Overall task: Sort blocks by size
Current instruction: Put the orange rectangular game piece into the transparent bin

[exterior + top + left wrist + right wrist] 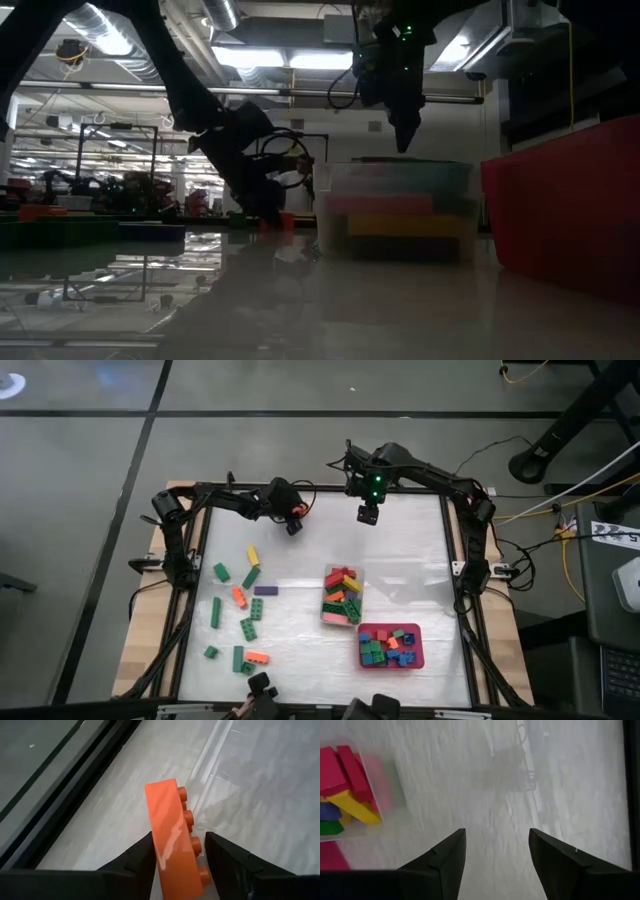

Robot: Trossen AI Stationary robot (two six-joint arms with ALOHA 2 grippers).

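**Left gripper pinches an orange bar while loose blocks wait on the table**

Nearest to us in the high view, at the front edge of the white table (pixel 420 560), the red tray (pixel 391 646) sits toward the front right corner, filled with short blocks in green, blue and red. Just behind it, touching or nearly touching its back left corner, we see the clear tub (pixel 342 597), which holds longer bars in red, yellow, green and pink. In the low view the tub (pixel 395 210) stands left of the tray's (pixel 565 205) tall red wall.

Across the left half of the table, loose blocks (pixel 238 620) lie scattered, well apart from both containers: mostly green ones, with orange, yellow and one purple bar (pixel 266 590) nearest the tub.

Farther back, near the table's back edge a little left of the middle, the left gripper (pixel 293 520) is low over the surface. In its wrist view we see its two fingers pressed against the sides of an orange block (pixel 175 837), a four-stud bar held on edge with the studs facing one finger.

Farthest back, at the middle of the back edge, the right gripper (pixel 368 512) hangs above the table. Its wrist view shows the fingers (pixel 445 857) spread apart with only bare table between them, the tub's corner off to one side.
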